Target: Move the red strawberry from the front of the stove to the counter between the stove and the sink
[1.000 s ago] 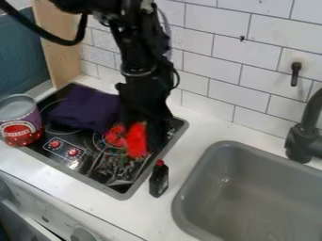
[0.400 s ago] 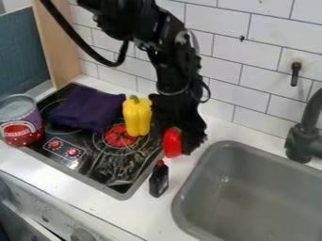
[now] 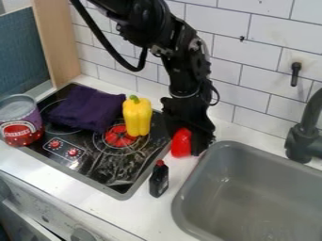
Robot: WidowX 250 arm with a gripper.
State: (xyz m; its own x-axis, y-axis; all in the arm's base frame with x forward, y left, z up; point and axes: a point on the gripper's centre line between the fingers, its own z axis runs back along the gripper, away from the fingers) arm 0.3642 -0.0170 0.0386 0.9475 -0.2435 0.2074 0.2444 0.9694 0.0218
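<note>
The black gripper [image 3: 192, 141] hangs low over the strip of counter between the stove and the sink, shut on a red object [image 3: 181, 143] that looks like a pepper. Part of that object is hidden behind the gripper. To its left, a yellow bell pepper [image 3: 137, 116] stands upright on the stove [image 3: 119, 174], beside the red burner circle. A dark purple cloth [image 3: 87, 108] lies folded at the stove's back left. Below the gripper, a small black bottle with a red cap [image 3: 159, 179] stands at the stove's right edge.
A cherries can [image 3: 20, 120] stands at the stove's left corner. The grey sink [image 3: 252, 193] is sunk into the counter [image 3: 144, 220] on the right, with a dark faucet [image 3: 305, 132] behind it. A white tiled wall [image 3: 220, 75] rises at the back.
The gripper has moved right from over the stove to beside the sink, carrying the red object. The yellow pepper, hidden behind the arm at first, has come into view.
</note>
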